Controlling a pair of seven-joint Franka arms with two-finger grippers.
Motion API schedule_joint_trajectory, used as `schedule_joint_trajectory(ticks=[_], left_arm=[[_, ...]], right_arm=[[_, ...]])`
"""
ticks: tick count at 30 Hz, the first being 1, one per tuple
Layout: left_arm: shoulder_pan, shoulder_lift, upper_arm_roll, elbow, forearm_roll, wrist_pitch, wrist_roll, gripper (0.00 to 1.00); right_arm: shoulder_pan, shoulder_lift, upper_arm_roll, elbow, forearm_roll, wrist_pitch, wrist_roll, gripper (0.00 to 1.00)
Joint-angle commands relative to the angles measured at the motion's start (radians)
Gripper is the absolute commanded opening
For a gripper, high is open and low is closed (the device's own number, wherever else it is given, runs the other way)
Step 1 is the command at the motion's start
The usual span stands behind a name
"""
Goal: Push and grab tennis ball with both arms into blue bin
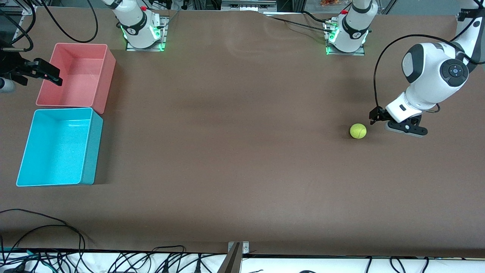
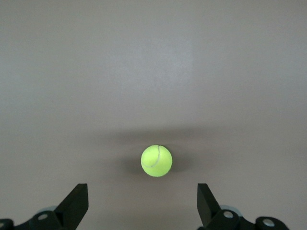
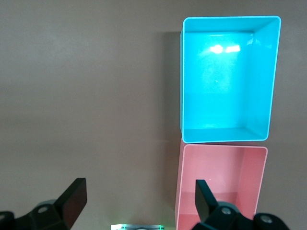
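Ball [image 1: 358, 131] sits just off my spread left gripper [image 1: 394, 123], lined up for a shove binward [image 1: 91, 148]; right gripper [image 1: 47, 74] waits spread over pink bin [image 1: 108, 72].

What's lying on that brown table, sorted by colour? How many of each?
Yellow-green: 1, the tennis ball
Blue: 1, the blue bin
Pink: 1, the pink bin
Total: 3
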Motion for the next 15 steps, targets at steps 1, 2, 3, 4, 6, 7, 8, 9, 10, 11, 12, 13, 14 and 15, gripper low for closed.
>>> schedule_joint_trajectory(ticks=[1, 2, 3, 4, 6, 7, 8, 9, 10, 11, 12, 13, 14, 15], left_arm=[[0.01, 0.011, -0.002, -0.002, -0.008, 0.024, 0.306, 0.39], [0.01, 0.013, -0.002, -0.002, -0.008, 0.03, 0.337, 0.34], [0.013, 0.015, -0.002, -0.002, -0.008, 0.037, 0.36, 0.31], [0.015, 0.016, -0.002, -0.002, -0.008, 0.04, 0.375, 0.29], [0.018, 0.027, -0.002, -0.002, -0.006, 0.042, 0.409, 0.21], [0.018, 0.031, -0.002, -0.002, -0.006, 0.04, 0.441, 0.15], [0.02, 0.036, -0.002, -0.004, -0.006, 0.042, 0.482, 0.1], [0.02, 0.044, -0.002, -0.004, -0.006, 0.042, 0.524, 0.07], [0.021, 0.05, -0.002, -0.002, -0.006, 0.042, 0.571, 0.05], [0.023, 0.051, -0.002, -0.002, -0.006, 0.042, 0.611, 0.05], [0.026, 0.053, -0.002, -0.002, -0.006, 0.042, 0.645, 0.04], [0.03, 0.057, -0.002, -0.002, -0.006, 0.042, 0.68, 0.03], [0.033, 0.062, -0.002, -0.004, -0.006, 0.042, 0.702, 0.03], [0.035, 0.068, -0.002, -0.004, -0.006, 0.042, 0.716, 0.02]], right_arm=[[-0.002, -0.007, 0.0, 0.006, 0.013, -0.015, 0.003, 1.0], [-0.002, -0.007, 0.0, 0.006, 0.013, -0.015, 0.003, 1.0], [-0.002, -0.009, 0.001, 0.006, 0.013, -0.014, 0.003, 1.0], [-0.001, -0.009, 0.003, 0.006, 0.013, -0.015, 0.006, 1.0], [-0.001, -0.009, 0.004, 0.006, 0.013, -0.015, 0.006, 1.0], [-0.001, -0.009, 0.004, 0.006, 0.013, -0.015, 0.006, 1.0], [-0.001, -0.009, 0.004, 0.006, 0.013, -0.014, 0.006, 1.0], [-0.001, -0.009, 0.004, 0.006, 0.013, -0.014, 0.006, 1.0], [-0.001, -0.009, 0.004, 0.006, 0.013, -0.014, 0.006, 1.0], [-0.001, -0.009, 0.004, 0.006, 0.013, -0.014, 0.006, 1.0], [-0.001, -0.009, 0.004, 0.006, 0.013, -0.014, 0.006, 1.0], [-0.001, -0.009, 0.004, 0.006, 0.013, -0.014, 0.006, 1.0], [-0.001, -0.009, 0.004, 0.006, 0.013, -0.014, 0.006, 1.0], [-0.001, -0.009, 0.004, 0.006, 0.015, -0.015, 0.006, 1.0]])
